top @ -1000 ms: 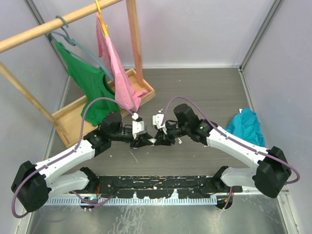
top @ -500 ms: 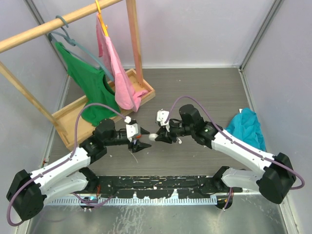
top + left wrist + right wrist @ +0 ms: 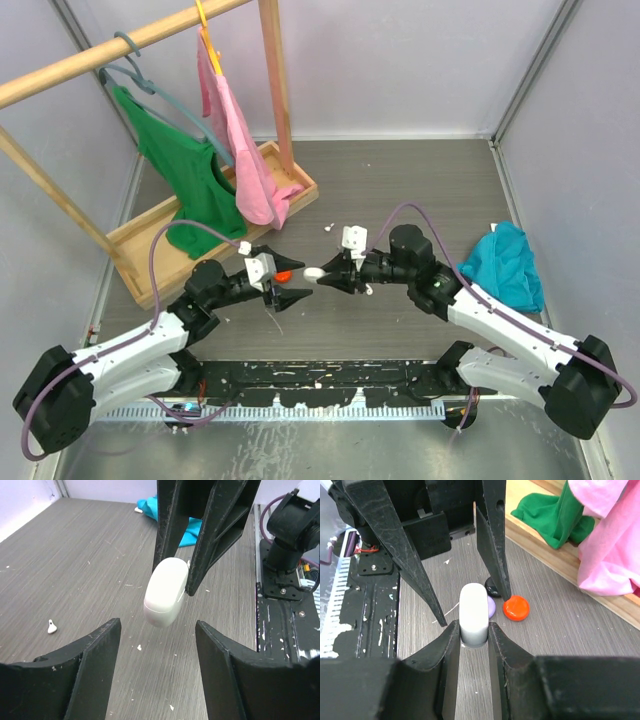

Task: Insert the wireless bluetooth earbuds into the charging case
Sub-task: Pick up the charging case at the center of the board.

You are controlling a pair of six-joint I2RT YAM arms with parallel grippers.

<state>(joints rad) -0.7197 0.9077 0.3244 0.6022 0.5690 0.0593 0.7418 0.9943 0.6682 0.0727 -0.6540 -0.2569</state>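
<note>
Two tools are brought together above the tabletop (image 3: 430, 190). To the left of the white charging case (image 3: 473, 605), the left tool (image 3: 288, 284) is seen released: its jaws stand apart, nothing is held between them, and their tips are just beside the case. Below the case, on the tabletop, a red round puck (image 3: 516, 608) is placed, with a lilac piece (image 3: 492, 608) and a black piece (image 3: 491, 586) touching or nearly touching it; whether these are buds cannot be told. The case is carried in the air and is grasped at one end by the right tool (image 3: 330, 277), which is clenched on it. Its lid appears shut. Two white earbuds are seen on the tabletop, well apart from the case. No bud is judged to be inserted yet; the lid has to be opened and the buds collected.
</note>
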